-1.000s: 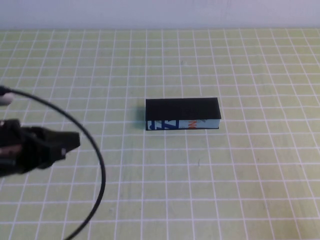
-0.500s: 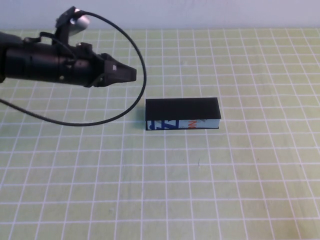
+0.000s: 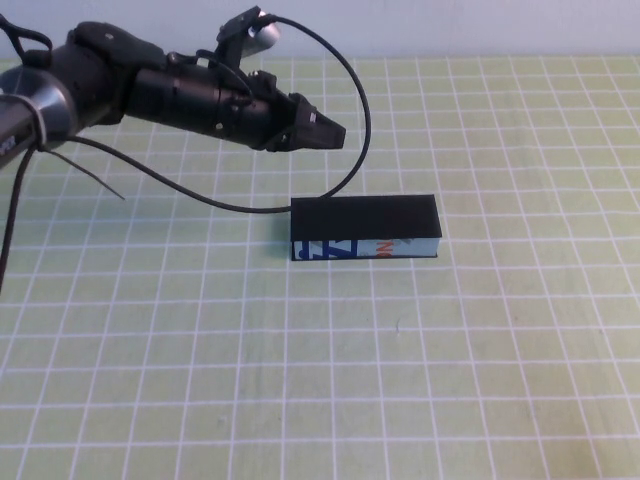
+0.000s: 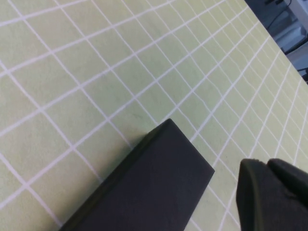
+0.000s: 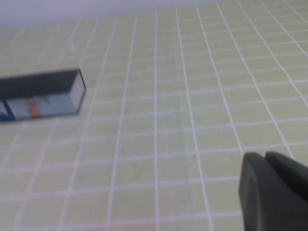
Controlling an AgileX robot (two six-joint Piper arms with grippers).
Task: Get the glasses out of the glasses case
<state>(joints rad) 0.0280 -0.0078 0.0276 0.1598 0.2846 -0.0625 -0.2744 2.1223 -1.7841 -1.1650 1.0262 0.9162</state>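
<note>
Resting shut on the checked green mat (image 3: 200, 380), the glasses case (image 3: 365, 228) lay with its white printed strip facing the robot's side; no glasses were visible. Above and behind its left end hung the left gripper (image 3: 325, 132), jaws drawn together, empty. A black cable (image 3: 355, 90) looped beside it. The right gripper (image 5: 274, 192), closed, stayed well off from the case.

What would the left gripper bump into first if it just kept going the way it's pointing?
Probably the glasses case. The left gripper hangs above and behind it, pointing right and slightly down, and the wrist view shows the case's black top just ahead. Height is unclear, so it might pass over it.
</note>
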